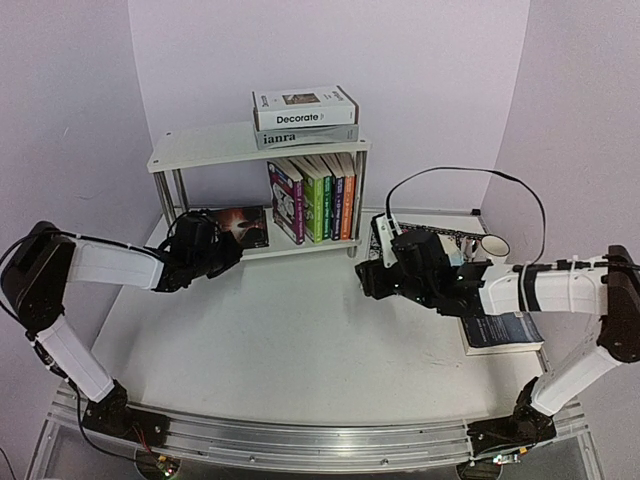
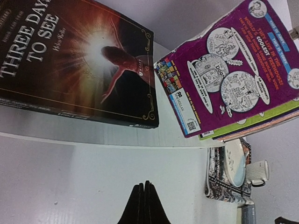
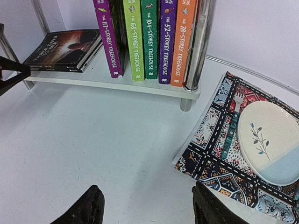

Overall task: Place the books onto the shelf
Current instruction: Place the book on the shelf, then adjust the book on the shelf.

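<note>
Counting gives eight books on the shelf. Two lie stacked on the top tier, white "Decorate" on grey "ianra". Five Treehouse paperbacks stand upright on the lower tier against a chrome leg, and "Three Days to See" lies flat at that tier's left. One navy book lies on the table, partly under the right arm. A patterned placemat carries one plate and one fork, with one mug by it. The left gripper is clenched on nothing, just before the flat dark book. The right gripper is released and empty.
</note>
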`<action>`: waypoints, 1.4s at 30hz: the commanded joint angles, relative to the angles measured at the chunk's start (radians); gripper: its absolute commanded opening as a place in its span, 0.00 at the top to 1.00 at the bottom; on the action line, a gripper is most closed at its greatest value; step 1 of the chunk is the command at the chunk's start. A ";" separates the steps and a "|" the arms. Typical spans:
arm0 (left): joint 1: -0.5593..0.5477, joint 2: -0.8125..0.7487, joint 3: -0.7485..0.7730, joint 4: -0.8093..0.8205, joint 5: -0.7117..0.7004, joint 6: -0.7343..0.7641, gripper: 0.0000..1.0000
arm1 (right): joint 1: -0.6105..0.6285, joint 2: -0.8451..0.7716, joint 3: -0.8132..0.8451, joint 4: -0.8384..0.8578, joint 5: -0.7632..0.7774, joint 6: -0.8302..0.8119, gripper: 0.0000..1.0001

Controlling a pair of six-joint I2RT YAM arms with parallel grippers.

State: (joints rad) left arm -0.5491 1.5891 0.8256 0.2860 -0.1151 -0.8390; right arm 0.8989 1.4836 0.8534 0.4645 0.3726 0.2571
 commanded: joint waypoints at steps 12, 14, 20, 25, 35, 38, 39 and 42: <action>0.103 0.303 0.243 0.436 0.207 -0.301 1.00 | -0.011 -0.372 -0.190 -0.096 -0.013 0.015 0.35; 0.105 0.350 0.289 0.457 0.224 -0.326 1.00 | -0.011 -0.401 -0.198 -0.109 -0.001 0.008 0.34; 0.111 0.481 0.441 0.491 0.234 -0.359 1.00 | -0.011 -0.457 -0.201 -0.164 0.004 -0.009 0.25; 0.119 0.525 0.511 0.501 0.196 -0.342 1.00 | -0.011 -0.493 -0.207 -0.201 0.011 -0.012 0.09; 0.134 0.648 0.665 0.518 0.252 -0.382 1.00 | -0.011 -0.518 -0.187 -0.236 0.012 -0.027 0.02; 0.132 0.683 0.704 0.524 0.273 -0.397 1.00 | -0.011 -0.522 -0.184 -0.249 0.009 -0.029 0.02; 0.132 0.690 0.711 0.525 0.276 -0.401 1.00 | -0.011 -0.526 -0.184 -0.253 0.009 -0.027 0.02; 0.128 0.708 0.730 0.529 0.285 -0.406 1.00 | -0.011 -0.540 -0.191 -0.261 0.013 -0.025 0.02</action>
State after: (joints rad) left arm -0.4161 2.2762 1.4963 0.7631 0.1343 -1.2250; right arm 0.8917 0.9811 0.6582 0.2196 0.3595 0.2363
